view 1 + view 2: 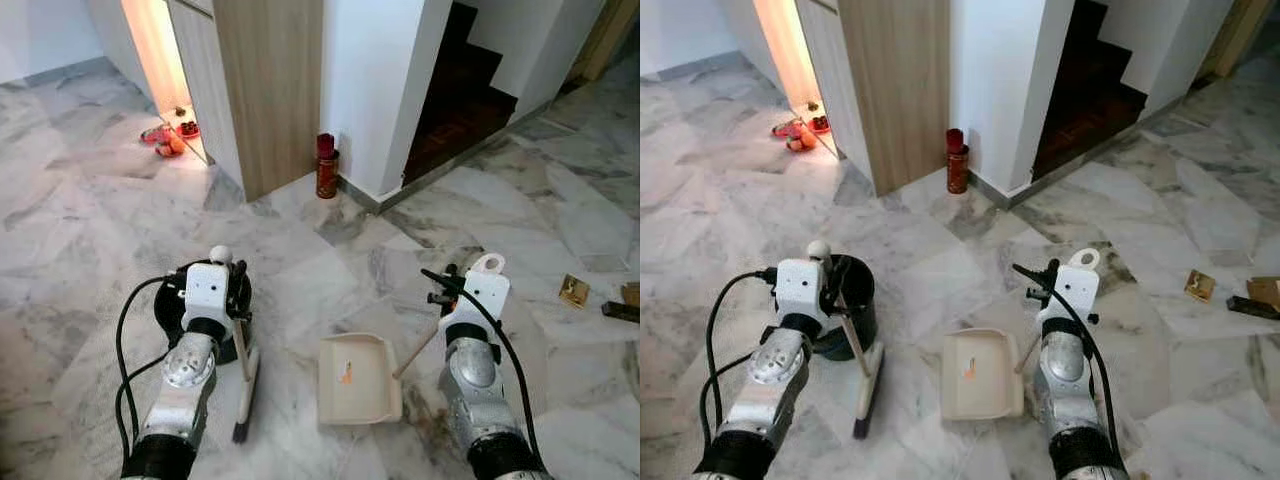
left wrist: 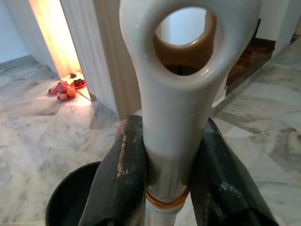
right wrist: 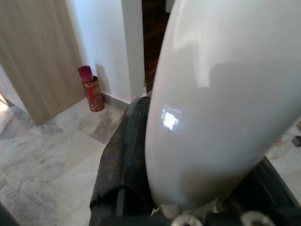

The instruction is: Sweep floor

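The floor [image 1: 90, 230] is polished grey-white marble tile with dark veining.

The left gripper [image 2: 164, 188] is closed on the cream plastic handle of the broom [image 1: 243, 385]: its two black rubbery fingers [image 2: 120, 183] press against both sides of the smooth shaft, just above an orange band. The handle end is a rounded loop with an oval hanging hole. The broom slants down to a dark bristle head resting on the tile, at 6 o'clock from the left wrist. A round black bucket [image 1: 853, 300] stands just behind that wrist.

The right gripper [image 3: 188, 188] clamps the glossy white handle of the dustpan [image 1: 358, 378]; one scuffed black finger [image 3: 123, 160] shows beside it. The handle also ends in a loop. The pan is a shallow cream tray with rounded corners, lying flat at 9 o'clock from the right forearm, holding a small orange speck.

Both silver forearms extend forward, roughly parallel.

A red cylindrical canister [image 1: 326, 168] stands at 12 o'clock against the white wall; its printing is illegible. Small brown debris [image 1: 573, 290] lies at 3 o'clock.
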